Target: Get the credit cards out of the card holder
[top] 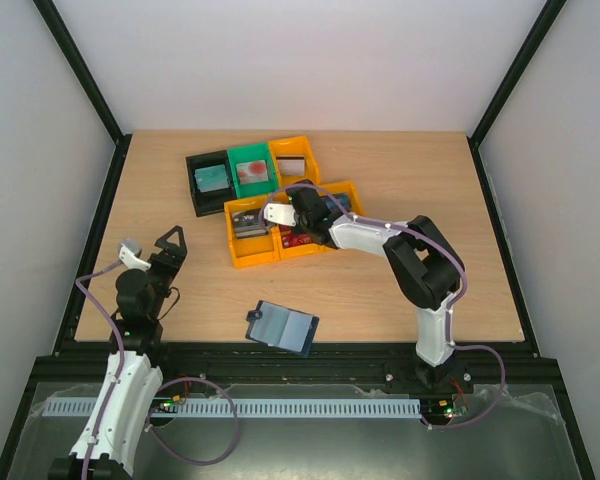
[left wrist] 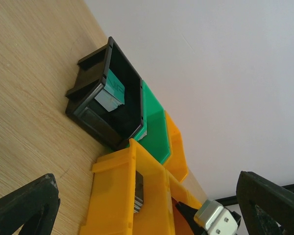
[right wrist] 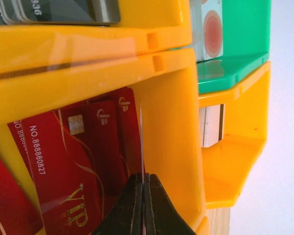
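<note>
The card holder (top: 283,327) lies open on the table near the front edge, grey-blue inside up, dark tab at its left. My right gripper (top: 302,226) is low in an orange bin (top: 325,196) that holds red credit cards (right wrist: 73,161). In the right wrist view the gripper (right wrist: 142,180) is shut on a thin card (right wrist: 141,137) seen edge-on next to the bin's wall; its colour cannot be told. My left gripper (top: 171,243) is open and empty above the table, left of the bins; its fingers (left wrist: 24,205) are spread wide.
A black bin (top: 208,182) holds a teal card (left wrist: 112,90). A green bin (top: 252,172) holds a card with a red spot (right wrist: 211,29). An orange bin (top: 295,160) stands at the back. Another orange bin (top: 252,232) holds grey cards (right wrist: 54,12).
</note>
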`<state>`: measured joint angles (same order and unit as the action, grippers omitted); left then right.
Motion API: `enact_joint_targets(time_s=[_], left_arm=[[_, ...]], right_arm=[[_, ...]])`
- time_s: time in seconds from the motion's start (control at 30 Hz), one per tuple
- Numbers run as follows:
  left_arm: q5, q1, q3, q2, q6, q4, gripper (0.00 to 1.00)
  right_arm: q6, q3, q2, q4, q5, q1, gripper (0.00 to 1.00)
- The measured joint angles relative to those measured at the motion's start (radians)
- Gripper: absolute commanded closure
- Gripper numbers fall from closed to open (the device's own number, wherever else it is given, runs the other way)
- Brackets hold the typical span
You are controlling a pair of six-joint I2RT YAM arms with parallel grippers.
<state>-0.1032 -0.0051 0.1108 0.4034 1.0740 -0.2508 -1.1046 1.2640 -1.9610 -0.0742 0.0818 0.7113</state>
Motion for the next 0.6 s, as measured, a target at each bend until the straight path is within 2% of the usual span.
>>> enact_joint_targets(time_s=[0.17,0.33,0.47,0.6], left_arm=[[0.0,0.0,0.0,0.005,0.003,0.0,0.0],[0.0,0.0,0.0,0.005,0.004,0.0,0.0],[-0.001,0.002,0.0,0.005,0.005,-0.001,0.01],[-0.001,0.004,0.0,0.005,0.007,-0.001,0.0]], right_arm=[[-0.033,-0.017,-0.01,-0.005,0.014,0.002,0.8],[-0.044,-0.02,-0.01,-0.007,0.015,0.002,0.71],[-0.044,-0.026,-0.008,-0.005,0.011,0.002,0.42],[-0.034,-0.027,0.013,0.002,-0.006,0.002,0.36]])
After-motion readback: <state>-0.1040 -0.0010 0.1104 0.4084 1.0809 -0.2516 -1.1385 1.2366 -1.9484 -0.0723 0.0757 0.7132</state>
